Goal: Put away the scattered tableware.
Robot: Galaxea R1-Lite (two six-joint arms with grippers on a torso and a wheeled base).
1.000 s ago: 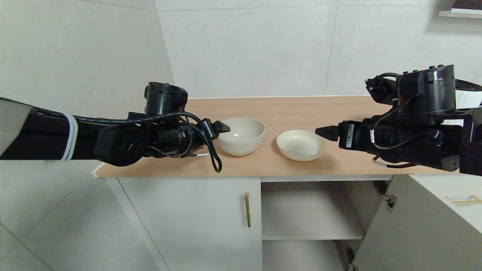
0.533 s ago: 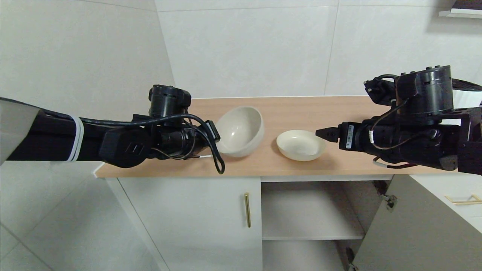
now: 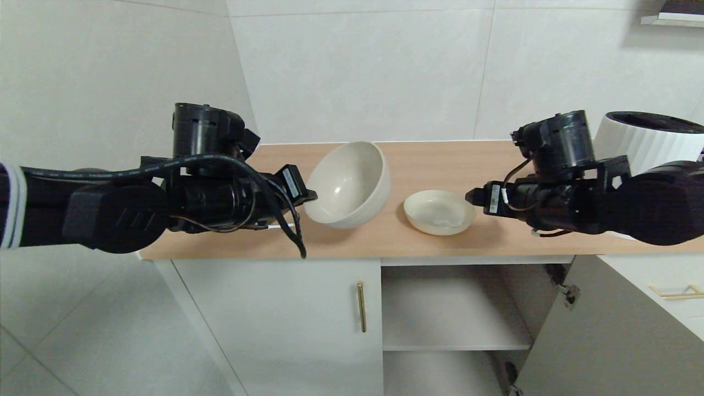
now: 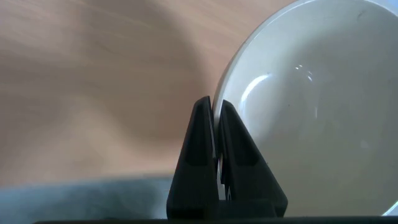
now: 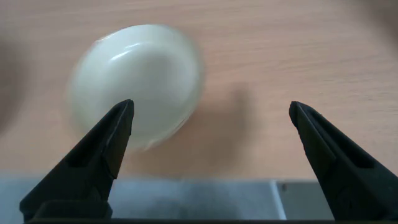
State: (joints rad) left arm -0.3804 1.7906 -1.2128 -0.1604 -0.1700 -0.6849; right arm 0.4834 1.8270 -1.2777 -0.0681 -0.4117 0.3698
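Note:
A deep cream bowl point(image 3: 349, 184) hangs tilted above the wooden counter point(image 3: 385, 242), its opening turned toward me. My left gripper point(image 3: 308, 197) is shut on its rim; the left wrist view shows the two fingers point(image 4: 200, 143) pinching the bowl point(image 4: 311, 112) edge. A shallow cream dish point(image 3: 439, 212) rests on the counter to the right of the bowl. My right gripper point(image 3: 474, 196) hovers open just right of the dish, and in the right wrist view the dish point(image 5: 137, 81) lies ahead of the spread fingers point(image 5: 99, 155).
A white ribbed container point(image 3: 649, 137) stands at the counter's far right. Below the counter, a cabinet compartment point(image 3: 451, 308) is open with a shelf inside, its door point(image 3: 599, 330) swung out to the right. A closed door with a gold handle point(image 3: 361, 307) is on the left.
The left gripper closed on the bowl's rim, tipped it and lifted it off the counter. The right arm has shifted, uncovering the white container; its gripper stays beside the dish.

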